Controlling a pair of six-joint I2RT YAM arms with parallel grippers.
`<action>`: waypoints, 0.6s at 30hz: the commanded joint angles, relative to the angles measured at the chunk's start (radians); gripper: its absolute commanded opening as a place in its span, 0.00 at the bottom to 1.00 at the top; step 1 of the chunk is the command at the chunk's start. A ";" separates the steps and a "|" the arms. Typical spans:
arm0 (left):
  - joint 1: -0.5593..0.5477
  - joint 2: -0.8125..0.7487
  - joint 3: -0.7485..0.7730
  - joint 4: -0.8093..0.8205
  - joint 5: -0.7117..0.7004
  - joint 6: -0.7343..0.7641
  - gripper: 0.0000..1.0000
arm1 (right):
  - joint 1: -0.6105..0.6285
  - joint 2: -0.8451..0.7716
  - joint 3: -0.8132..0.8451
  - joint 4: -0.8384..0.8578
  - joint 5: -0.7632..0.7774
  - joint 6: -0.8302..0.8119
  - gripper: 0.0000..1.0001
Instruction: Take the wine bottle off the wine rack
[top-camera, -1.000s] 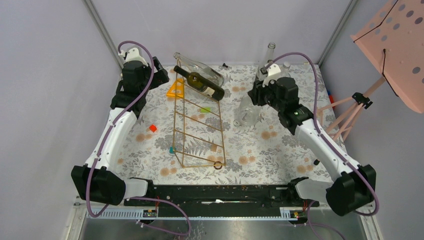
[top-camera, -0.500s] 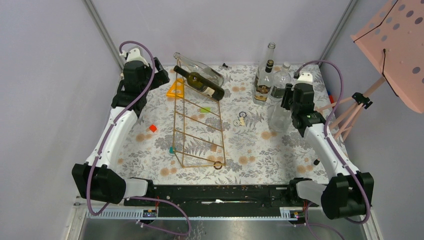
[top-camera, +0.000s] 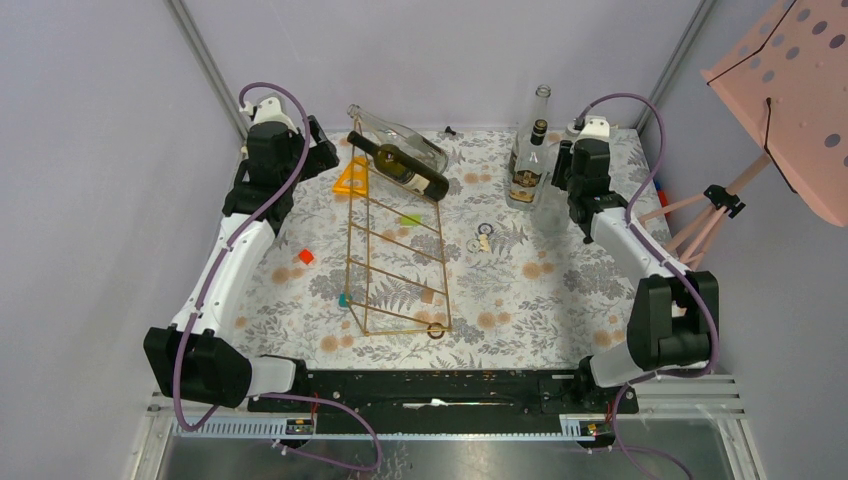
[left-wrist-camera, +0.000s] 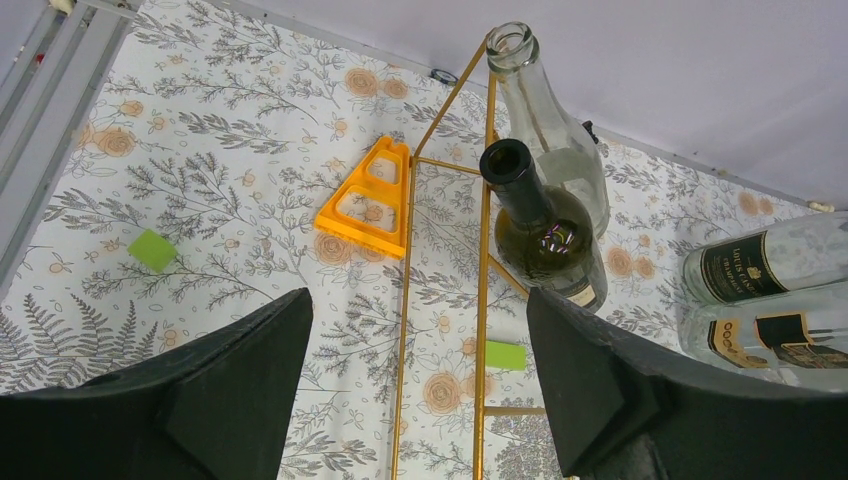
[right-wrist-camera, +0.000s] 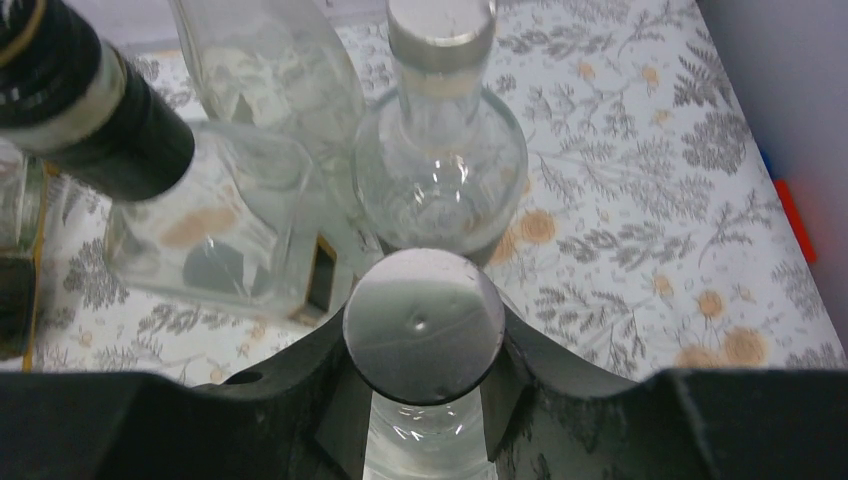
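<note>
The gold wire wine rack (top-camera: 395, 240) slants up across the middle of the table. A dark wine bottle (top-camera: 400, 168) lies on its top rungs, with a clear empty bottle (top-camera: 395, 135) just behind it. In the left wrist view the dark bottle (left-wrist-camera: 545, 235) and the rack (left-wrist-camera: 482, 300) lie ahead of my open, empty left gripper (left-wrist-camera: 420, 400). The left gripper (top-camera: 305, 150) hovers at the back left, beside the rack's top. My right gripper (right-wrist-camera: 423, 400) is shut on the neck of a clear round bottle with a silver cap (right-wrist-camera: 423, 325), at the back right (top-camera: 568, 172).
Standing bottles cluster by the right gripper: another round silver-capped one (right-wrist-camera: 440, 150), a black-capped square one (right-wrist-camera: 210, 250) and a tall clear one (top-camera: 540, 100). An orange triangle (top-camera: 353, 178) lies left of the rack. Small coloured blocks (top-camera: 306, 256) dot the cloth. A pink stand (top-camera: 790, 80) is outside at right.
My right arm has carried the clear round bottle from mid-table to the back right, next to the other standing bottles. The left arm and the wine bottle have not moved.
</note>
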 joint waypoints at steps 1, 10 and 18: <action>0.006 -0.004 0.036 0.039 0.013 0.010 0.84 | -0.010 0.008 0.083 0.322 0.004 -0.003 0.00; 0.006 0.000 0.036 0.039 0.016 0.012 0.84 | -0.011 0.019 0.018 0.377 -0.057 0.026 0.39; 0.006 0.007 0.040 0.037 0.024 0.014 0.84 | -0.011 -0.056 -0.012 0.390 -0.109 -0.038 0.70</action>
